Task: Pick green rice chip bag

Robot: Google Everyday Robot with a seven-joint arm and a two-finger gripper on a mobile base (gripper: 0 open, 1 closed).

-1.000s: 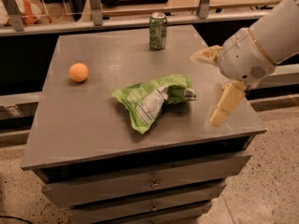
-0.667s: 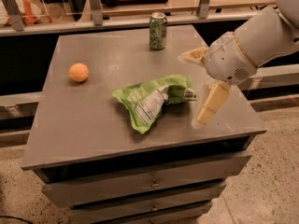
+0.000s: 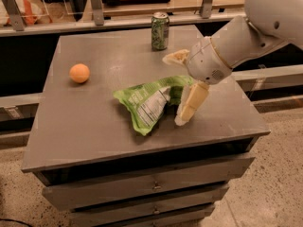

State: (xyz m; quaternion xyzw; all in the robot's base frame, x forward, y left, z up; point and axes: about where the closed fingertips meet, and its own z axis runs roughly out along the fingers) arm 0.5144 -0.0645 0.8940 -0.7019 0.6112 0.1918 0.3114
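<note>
Lying crumpled near the middle of the grey surface (image 3: pixel 94 126): one green rice chip bag (image 3: pixel 149 100), white label panel up. Hovering at its right end: one hand (image 3: pixel 173 90), spread wide, holding nothing, lower finger (image 3: pixel 189 105) crossing the bag's right tip, upper finger (image 3: pixel 176 56) above and behind. Cannot tell whether touching. Farther out: one orange ball (image 3: pixel 79 73) well to the left, one green drink can (image 3: pixel 160 30) upright near the far edge. Since a second ago, hand shifted left, closer to the bag; bag, ball and can unmoved.
</note>
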